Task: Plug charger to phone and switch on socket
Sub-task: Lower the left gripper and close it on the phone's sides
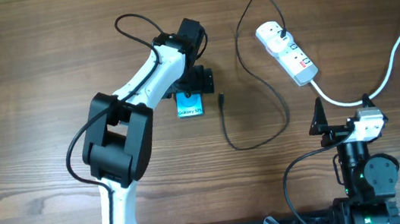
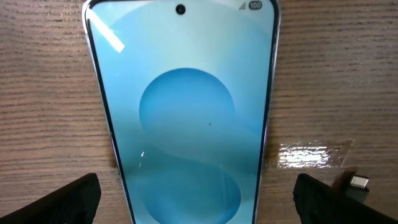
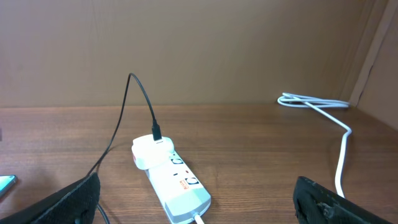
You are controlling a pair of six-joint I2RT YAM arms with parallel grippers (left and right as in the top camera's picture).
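The phone (image 1: 189, 104) lies flat on the table with its cyan screen up and fills the left wrist view (image 2: 186, 112). My left gripper (image 1: 195, 88) hovers over its far end, open, with its fingers (image 2: 196, 183) on either side of the phone and not touching it. The charger's black cable (image 1: 274, 95) loops from the socket (image 1: 287, 53), and its plug tip (image 1: 222, 100) lies just right of the phone (image 2: 359, 182). My right gripper (image 1: 341, 110) is open and empty, facing the socket (image 3: 177, 183) from the near side (image 3: 196, 205).
The thick white cord (image 1: 397, 34) runs from the socket's near end to the table's far right corner (image 3: 323, 109). A strip of clear tape (image 2: 311, 154) lies on the wood right of the phone. A wooden wall stands behind the table.
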